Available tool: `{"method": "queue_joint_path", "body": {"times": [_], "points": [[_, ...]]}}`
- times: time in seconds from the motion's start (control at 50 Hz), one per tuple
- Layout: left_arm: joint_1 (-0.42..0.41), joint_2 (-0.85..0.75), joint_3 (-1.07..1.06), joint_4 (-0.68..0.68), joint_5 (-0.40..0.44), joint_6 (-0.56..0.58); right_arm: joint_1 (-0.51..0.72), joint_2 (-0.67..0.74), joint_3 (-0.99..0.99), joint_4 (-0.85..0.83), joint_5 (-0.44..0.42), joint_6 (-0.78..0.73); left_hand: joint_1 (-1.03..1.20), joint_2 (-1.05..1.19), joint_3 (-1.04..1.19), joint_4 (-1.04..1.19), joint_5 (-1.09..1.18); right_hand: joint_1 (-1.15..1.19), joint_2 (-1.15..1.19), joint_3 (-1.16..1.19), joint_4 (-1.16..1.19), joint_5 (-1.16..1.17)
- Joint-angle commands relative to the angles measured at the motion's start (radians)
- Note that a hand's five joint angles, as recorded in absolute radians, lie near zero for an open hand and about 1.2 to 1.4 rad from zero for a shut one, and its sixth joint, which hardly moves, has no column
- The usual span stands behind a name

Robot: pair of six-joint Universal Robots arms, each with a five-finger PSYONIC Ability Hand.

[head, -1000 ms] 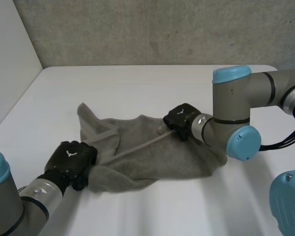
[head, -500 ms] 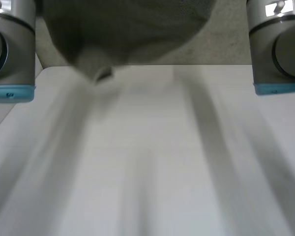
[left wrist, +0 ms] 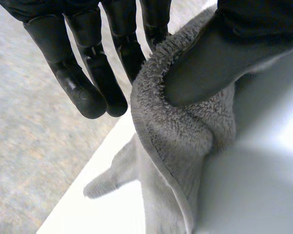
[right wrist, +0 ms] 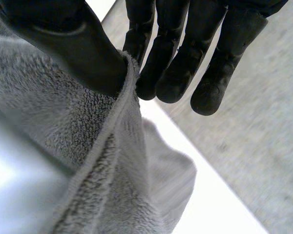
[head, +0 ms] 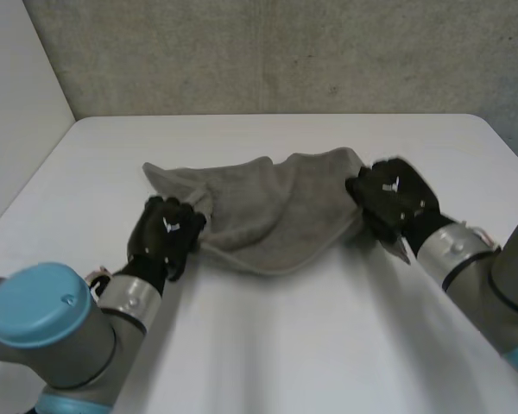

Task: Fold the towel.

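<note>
A grey terry towel (head: 268, 211) spans between my two hands and sags in the middle, its lower fold down at the white table (head: 285, 345). My left hand (head: 166, 235) is shut on the towel's left end. In the left wrist view the thumb (left wrist: 219, 53) pins the towel's edge (left wrist: 180, 136) against the fingers (left wrist: 88, 83). My right hand (head: 390, 197) is shut on the right end. In the right wrist view its thumb (right wrist: 68, 44) pinches the hemmed edge of the towel (right wrist: 88, 146) against the fingers (right wrist: 176, 63). A loose corner (head: 155, 172) sticks out past the left hand.
A grey concrete wall (head: 285, 52) runs behind the table's far edge. A pale wall (head: 17, 129) stands to the left. Bare tabletop lies in front of the towel, between my two forearms.
A second ago the towel lay crumpled with both hands on it. Both arms then swung it up high, and now it is back down, stretched wider between the hands and farther back.
</note>
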Motion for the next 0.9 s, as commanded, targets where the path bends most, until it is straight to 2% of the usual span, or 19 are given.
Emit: {"method": "queue_joint_path", "body": {"times": [0.02,0.12,0.16,0.22,0.26,0.3,0.44,0.58,0.76,0.9], "points": [[0.003,-0.017,-0.013,-0.002,-0.011,0.098,-0.012,0.032,0.054,0.121,0.021,-0.126,-0.071,-0.104,-0.151,-0.122,-0.27,0.055,0.076,0.054,0.054,0.055],[-0.002,-0.015,-0.013,0.008,-0.011,0.095,-0.023,0.032,0.071,0.158,0.017,-0.123,-0.159,-0.192,-0.239,-0.209,-0.358,0.055,0.076,0.054,0.054,0.055],[-0.003,-0.024,-0.01,0.016,-0.008,0.097,-0.029,0.029,0.08,0.157,0.015,-0.121,-0.348,-0.382,-0.429,-0.399,-0.548,0.055,0.076,0.054,0.054,0.055],[-0.003,-0.03,-0.008,0.022,-0.006,0.097,-0.052,0.023,0.1,0.143,0.013,-0.12,-0.47,-0.503,-0.55,-0.521,-0.669,0.055,0.076,0.054,0.054,0.055],[0.0,-0.041,-0.007,0.05,-0.004,0.101,-0.069,0.021,0.107,0.124,0.013,-0.12,-0.718,-0.752,-0.798,-0.769,-0.918,0.055,0.076,0.054,0.054,0.055],[0.001,-0.055,-0.005,0.066,-0.006,0.109,-0.075,0.021,0.108,0.117,0.015,-0.121,-0.78,-0.814,-0.861,-0.831,-0.98,0.055,0.076,0.054,0.054,0.055],[0.017,-0.058,-0.015,0.093,-0.008,0.112,-0.104,0.027,0.111,0.086,0.015,-0.123,-0.81,-0.844,-0.891,-0.861,-1.01,0.055,0.076,0.054,0.054,0.055],[0.096,-0.011,-0.059,0.093,0.002,0.1,-0.152,0.029,0.111,0.038,0.024,-0.12,-0.802,-0.835,-0.882,-0.852,-1.001,0.055,0.076,0.054,0.054,0.055],[0.106,-0.026,-0.056,0.091,0.009,0.095,-0.147,0.032,0.111,0.038,0.04,-0.118,-0.784,-0.817,-0.864,-0.835,-0.983,0.055,0.076,0.054,0.054,0.055],[0.106,-0.029,-0.057,0.076,0.1,0.014,-0.153,0.034,0.106,0.042,0.04,-0.077,-0.766,-0.8,-0.847,-0.817,-0.966,0.055,0.076,0.054,0.054,0.055]]}}
